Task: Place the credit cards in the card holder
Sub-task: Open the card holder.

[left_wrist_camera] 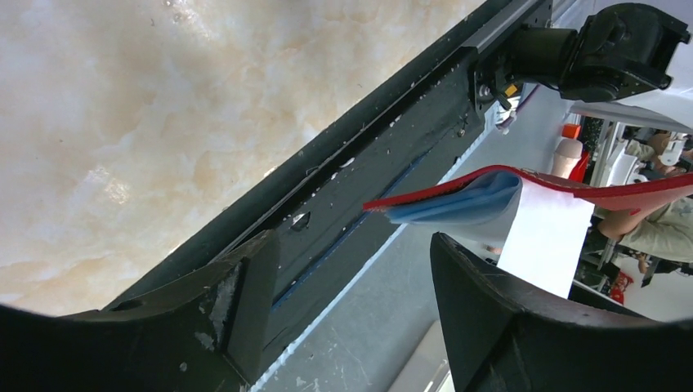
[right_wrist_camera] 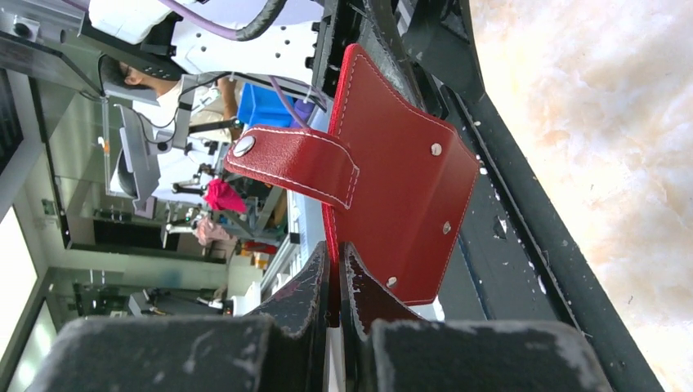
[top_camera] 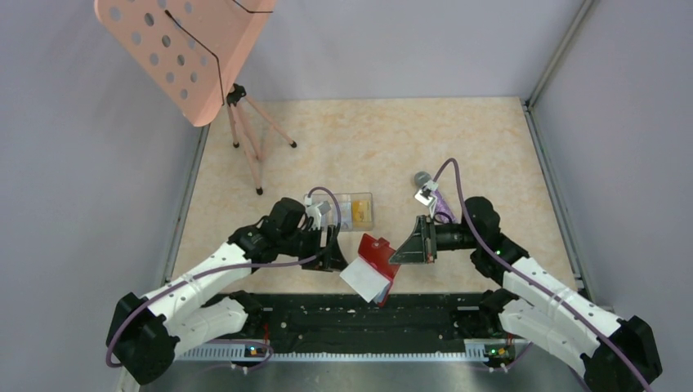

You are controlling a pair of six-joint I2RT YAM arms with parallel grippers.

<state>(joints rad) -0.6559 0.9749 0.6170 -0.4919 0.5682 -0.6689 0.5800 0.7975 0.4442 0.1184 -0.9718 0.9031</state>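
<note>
Right wrist view: the red card holder [right_wrist_camera: 392, 188] is pinched by the right claw [right_wrist_camera: 335, 269] above the desk [top_camera: 368, 139]. The left claw [left_wrist_camera: 353, 245] is spread beside a white card [left_wrist_camera: 539, 245] protruding from it; yellow credit cards [top_camera: 358, 214] are seen in a clear box [top_camera: 368, 199].
</note>
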